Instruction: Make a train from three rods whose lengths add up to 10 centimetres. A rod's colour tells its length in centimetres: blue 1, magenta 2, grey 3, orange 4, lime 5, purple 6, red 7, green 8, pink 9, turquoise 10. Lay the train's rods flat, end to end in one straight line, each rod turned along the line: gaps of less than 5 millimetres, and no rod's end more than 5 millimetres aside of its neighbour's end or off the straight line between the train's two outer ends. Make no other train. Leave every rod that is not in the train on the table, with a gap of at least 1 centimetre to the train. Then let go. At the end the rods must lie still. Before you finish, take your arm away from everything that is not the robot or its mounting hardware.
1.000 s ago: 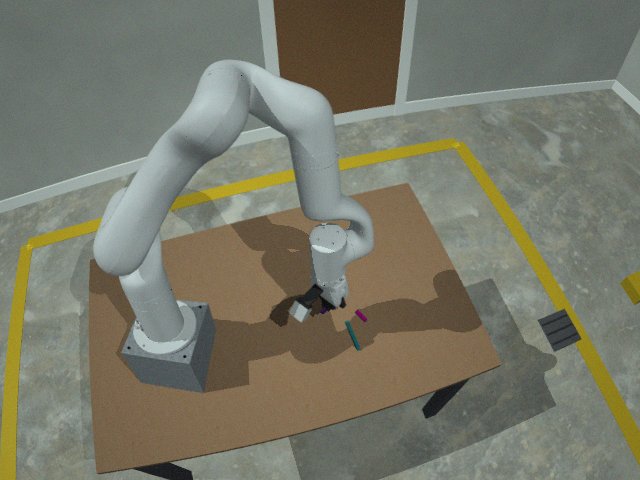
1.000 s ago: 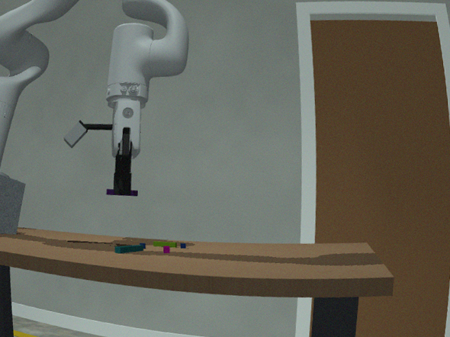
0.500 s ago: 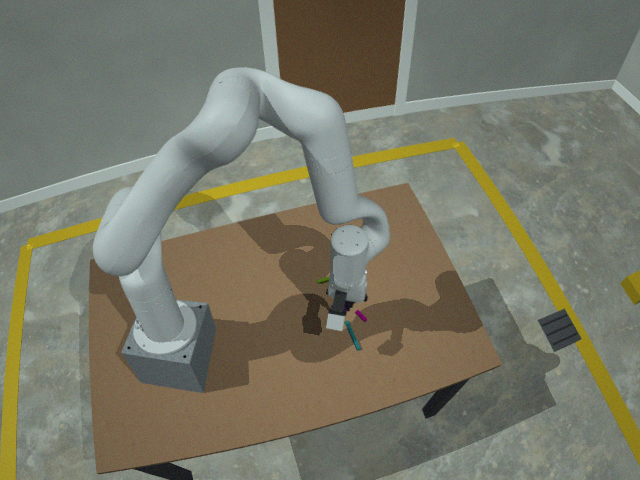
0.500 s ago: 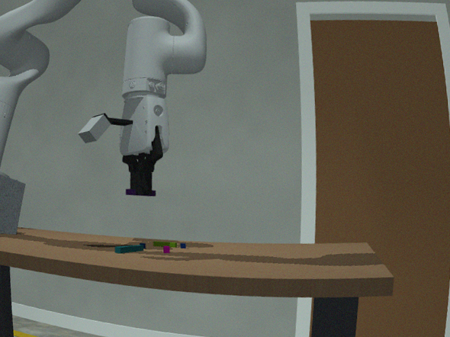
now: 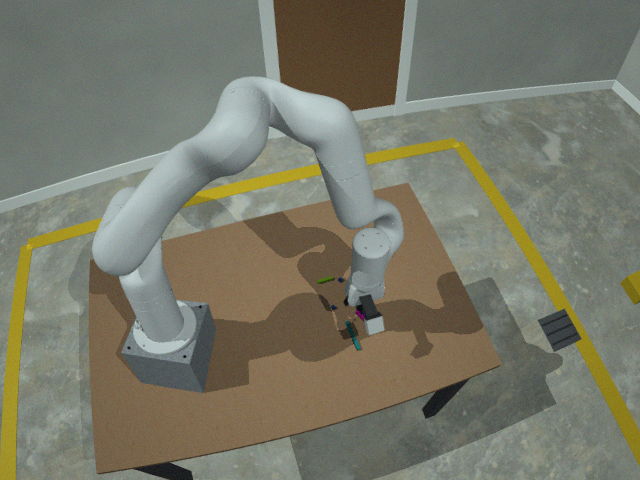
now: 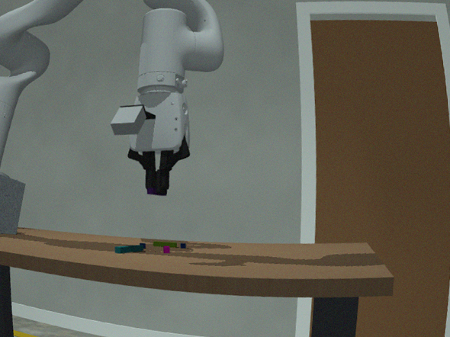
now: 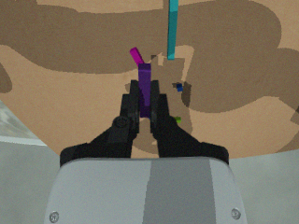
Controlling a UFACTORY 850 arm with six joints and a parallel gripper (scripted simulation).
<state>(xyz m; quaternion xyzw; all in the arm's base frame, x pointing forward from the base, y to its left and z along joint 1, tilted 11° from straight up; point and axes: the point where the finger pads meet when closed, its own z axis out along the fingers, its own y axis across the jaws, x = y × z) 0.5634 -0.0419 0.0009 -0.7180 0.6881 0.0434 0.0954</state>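
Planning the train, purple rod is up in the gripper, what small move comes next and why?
Probably carry the purple rod down toward the magenta rod, lined up end to end. The gripper holds it high above the table, and purple with magenta and two more would reach ten.

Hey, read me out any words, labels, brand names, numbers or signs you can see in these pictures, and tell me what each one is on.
There is no readable text in any view.
The arm and its claw, shut on the purple rod, carry no lettering or logo.
The rods on the table, such as the turquoise rod, are plain colours with no marks.
The door and walls bear no signs.
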